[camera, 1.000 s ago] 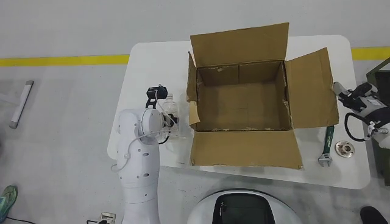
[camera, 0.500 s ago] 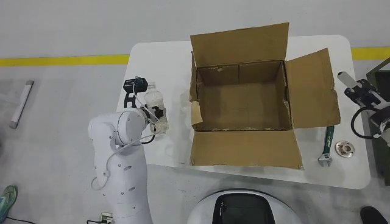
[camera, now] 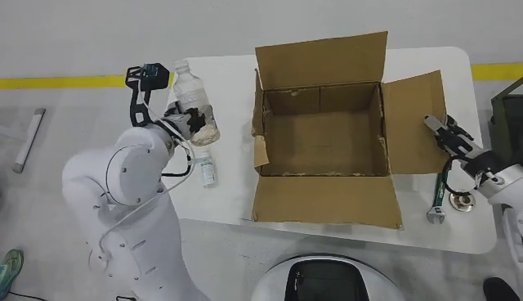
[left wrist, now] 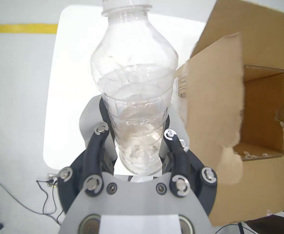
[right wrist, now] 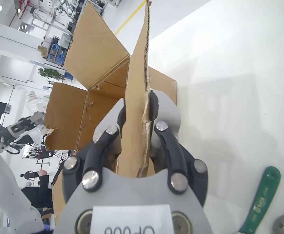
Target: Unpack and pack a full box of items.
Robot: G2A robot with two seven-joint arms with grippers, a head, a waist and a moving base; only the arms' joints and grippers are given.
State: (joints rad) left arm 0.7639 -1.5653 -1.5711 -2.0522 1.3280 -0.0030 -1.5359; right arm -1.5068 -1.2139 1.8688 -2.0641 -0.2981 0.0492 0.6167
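Grips a clear plastic bottle [camera: 194,101] in the left hand [camera: 194,125], fingers [left wrist: 97,144] clamped on either side of its lower body, neck pointing away from the wrist. Holds it raised off the desk [camera: 482,219], above the desk's left edge and a little to the left of the cardboard box [camera: 323,133]. Closes the right hand on the outer edge of the box's right flap [camera: 417,117], one finger [right wrist: 161,135] on each side of the cardboard, the ragged edge running down between them. Box standing in the middle of the desk, top open: far flap tilted up and back, near flap folded out and down toward the robot, right flap spread outward, left flap [camera: 257,113] nearly upright with a torn, uneven edge. Brown bottom of the box in plain view from above. Lying on its side on the desk, below the raised left arm and just left of the box's near corner, a second, smaller bottle [camera: 207,170]. On the right part of the desk, just outside the right flap and near the right hand, a green-handled wrench [camera: 439,199], with a small round metal part [camera: 462,200] just beside it on the side away from the box. Beyond the desk, a yellow stripe [camera: 82,80] across the grey floor.
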